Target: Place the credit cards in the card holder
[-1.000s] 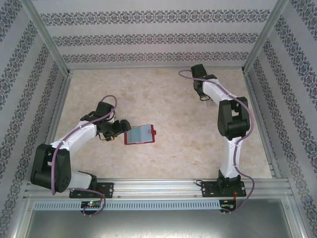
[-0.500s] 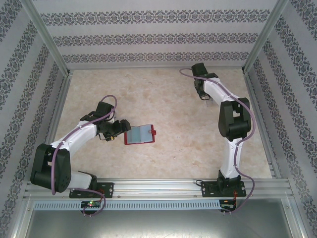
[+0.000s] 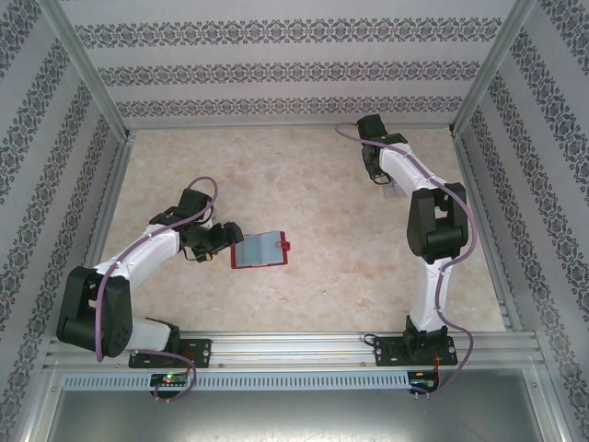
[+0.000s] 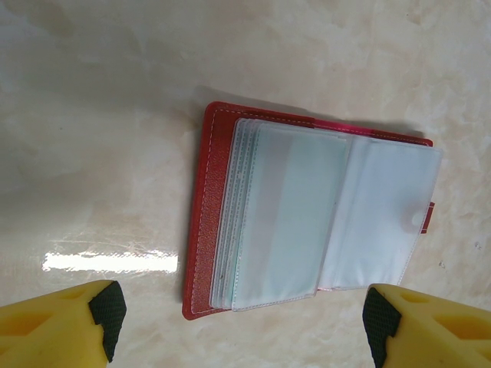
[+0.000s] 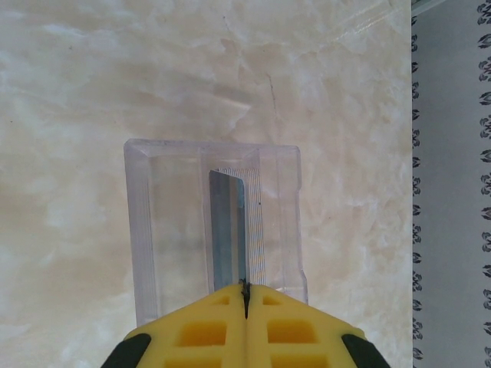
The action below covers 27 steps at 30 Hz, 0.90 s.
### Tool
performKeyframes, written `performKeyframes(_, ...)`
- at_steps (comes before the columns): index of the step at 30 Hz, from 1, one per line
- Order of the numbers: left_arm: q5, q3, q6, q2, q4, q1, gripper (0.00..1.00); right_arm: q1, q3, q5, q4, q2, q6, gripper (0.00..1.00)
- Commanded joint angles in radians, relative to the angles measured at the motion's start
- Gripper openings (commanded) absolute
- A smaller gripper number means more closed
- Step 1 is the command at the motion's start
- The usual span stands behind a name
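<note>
Between the shut fingertips of my right gripper a blue-grey credit card stands edge-on. It reaches down into a clear plastic box on the table at the far right. My left gripper hangs open over a red wallet, its yellow fingers on either side of the wallet's near edge and apart from it. The wallet lies open on the table, and a pale teal card shows through its top clear sleeve. In the top view the wallet lies just right of the left gripper.
A patterned wall runs close along the right of the clear plastic box. Metal frame posts and patterned walls enclose the beige marbled table. Bare table lies between the wallet and the right arm.
The right arm has edged slightly right and farther back. The left arm and the red wallet have not moved.
</note>
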Motion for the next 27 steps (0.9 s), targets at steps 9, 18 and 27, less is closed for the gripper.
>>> performKeyframes(9, 0.006, -0.013, 0.019, 0.03, 0.02, -0.003, 0.83, 0.002, 0.02, 0.103, -0.022, 0.052, -0.025, 0.03)
performKeyframes(18, 0.018, -0.015, 0.019, 0.051, 0.041, -0.003, 0.83, 0.017, 0.034, 0.143, -0.025, 0.079, -0.027, 0.21)
performKeyframes(27, 0.017, -0.019, 0.017, 0.053, 0.037, -0.003, 0.83, -0.021, -0.004, -0.076, -0.02, -0.033, 0.077, 0.34)
